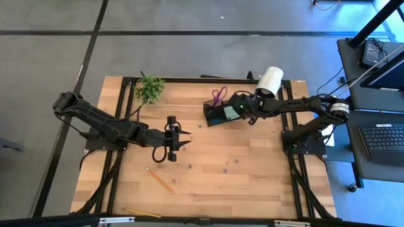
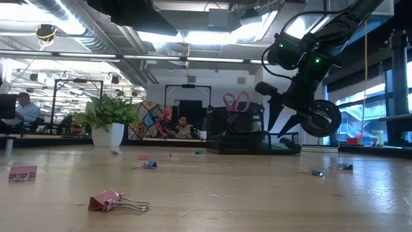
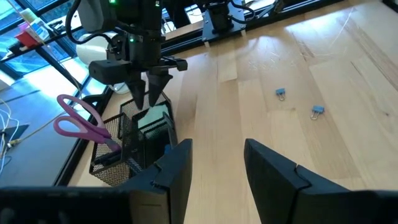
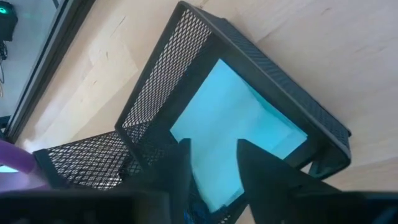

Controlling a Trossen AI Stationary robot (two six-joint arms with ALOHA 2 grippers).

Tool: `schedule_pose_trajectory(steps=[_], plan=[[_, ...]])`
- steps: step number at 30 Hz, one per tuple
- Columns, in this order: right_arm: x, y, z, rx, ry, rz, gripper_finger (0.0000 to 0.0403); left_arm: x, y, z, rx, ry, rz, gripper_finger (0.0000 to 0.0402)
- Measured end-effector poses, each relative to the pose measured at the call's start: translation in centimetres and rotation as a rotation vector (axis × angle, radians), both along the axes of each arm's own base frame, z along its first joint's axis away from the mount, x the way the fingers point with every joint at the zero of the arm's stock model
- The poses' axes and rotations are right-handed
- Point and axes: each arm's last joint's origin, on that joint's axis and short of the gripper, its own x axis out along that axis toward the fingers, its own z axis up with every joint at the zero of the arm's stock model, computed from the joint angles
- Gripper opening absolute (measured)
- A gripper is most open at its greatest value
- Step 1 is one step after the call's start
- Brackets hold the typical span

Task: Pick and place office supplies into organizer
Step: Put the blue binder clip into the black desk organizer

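We see the right gripper [image 3: 149,93] poised above the organizer [image 1: 222,114], its jaws parted and empty, likely because the sticky-note pad [image 4: 236,134] lies flat in the compartment below. The scissors [image 1: 218,96] stand in the taller part. The left gripper [image 1: 184,140] waits mid-surface, jaws open and empty; 2 pencils [image 1: 160,180] lie near the front edge, not yet collected.

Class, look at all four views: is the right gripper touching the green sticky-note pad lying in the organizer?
Cannot tell. In the right wrist view the right gripper overlaps the sticky-note pad with open fingers; no view plainly shows a gap or contact.
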Motion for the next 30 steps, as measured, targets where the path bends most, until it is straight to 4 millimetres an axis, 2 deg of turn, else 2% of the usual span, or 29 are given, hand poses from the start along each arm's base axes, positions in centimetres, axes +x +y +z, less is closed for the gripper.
schedule_pose_trajectory(steps=[6,10,13,17,22,26,30], plan=[[0.1,0.1,0.0,0.034,-0.016,0.025,0.0177,0.0,0.0,0.0,0.000,0.000,0.000,0.0141],[0.3,0.1,0.3,0.032,-0.023,0.068,0.0182,0.0,0.0,0.0,0.000,0.000,0.000,0.0141],[0.7,-0.1,1.2,-0.022,-0.019,0.137,0.0180,0.0,0.0,0.0,0.000,0.000,0.000,0.0141],[1.0,-0.2,3.5,-0.118,-0.043,0.236,0.0180,0.0,0.0,0.0,0.000,0.000,0.000,0.0141],[0.8,0.7,7.5,-0.296,-0.063,0.440,0.0180,0.0,0.0,0.0,-0.010,-0.002,0.005,0.0141],[0.3,2.2,10.6,-0.442,-0.082,0.671,0.0179,0.0,0.0,-0.1,-0.013,0.002,0.007,0.0141],[0.1,4.4,12.1,-0.522,-0.123,0.836,0.0179,0.0,0.0,-0.1,-0.026,-0.001,0.013,0.0141]])
